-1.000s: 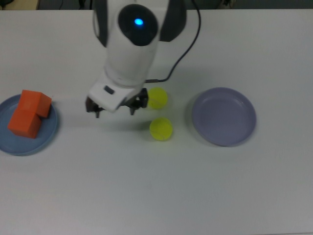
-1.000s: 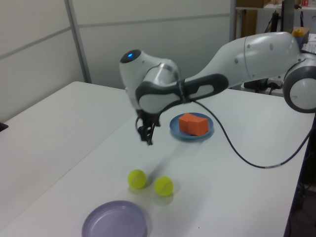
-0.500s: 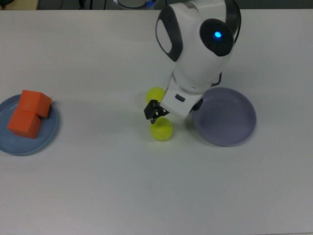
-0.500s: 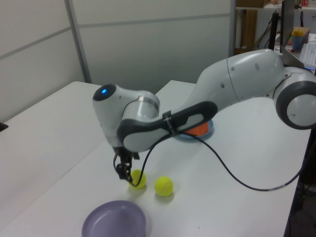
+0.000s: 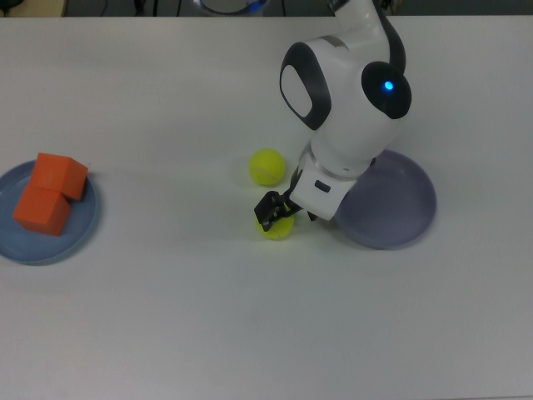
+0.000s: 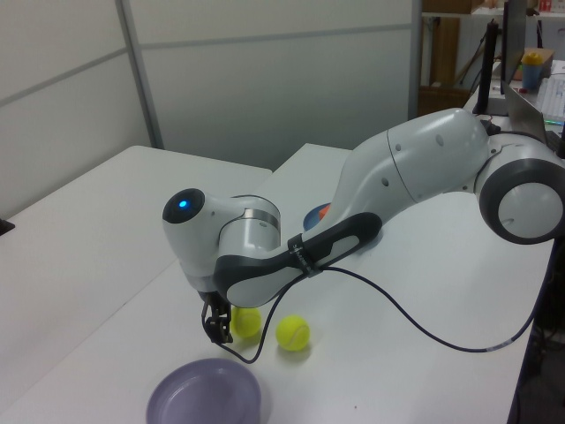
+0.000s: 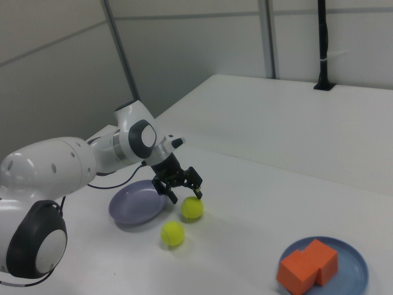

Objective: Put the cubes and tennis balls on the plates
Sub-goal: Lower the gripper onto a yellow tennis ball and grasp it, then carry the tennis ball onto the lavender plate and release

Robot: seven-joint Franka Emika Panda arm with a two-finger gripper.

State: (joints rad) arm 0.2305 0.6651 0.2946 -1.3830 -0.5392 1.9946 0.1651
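Note:
Two yellow-green tennis balls lie mid-table. My gripper (image 5: pixel 278 213) (image 7: pixel 185 193) is open and low over the nearer ball (image 5: pixel 276 227) (image 7: pixel 192 209) (image 6: pixel 248 321), one finger over the ball's top, the other beside it on the lavender plate's side. The other ball (image 5: pixel 267 167) (image 7: pixel 173 234) (image 6: pixel 293 333) lies free beside it. The lavender plate (image 5: pixel 400 208) (image 7: pixel 136 206) (image 6: pixel 205 396) holds nothing and sits just to the top view's right of the gripper. The light blue plate (image 5: pixel 58 242) (image 7: pixel 350 261) at the top view's left holds both orange cubes (image 5: pixel 48 193) (image 7: pixel 309 265). In the left view my arm hides most of that plate.
The white table (image 5: pixel 208 325) carries only these things. A black cable (image 6: pixel 424 327) hangs from the arm over the table in the left view. Grey wall panels stand behind the table.
My gripper has swung from the top view's left toward the balls, then come down from beside the farther ball onto the nearer one. Balls, cubes and plates have not moved.

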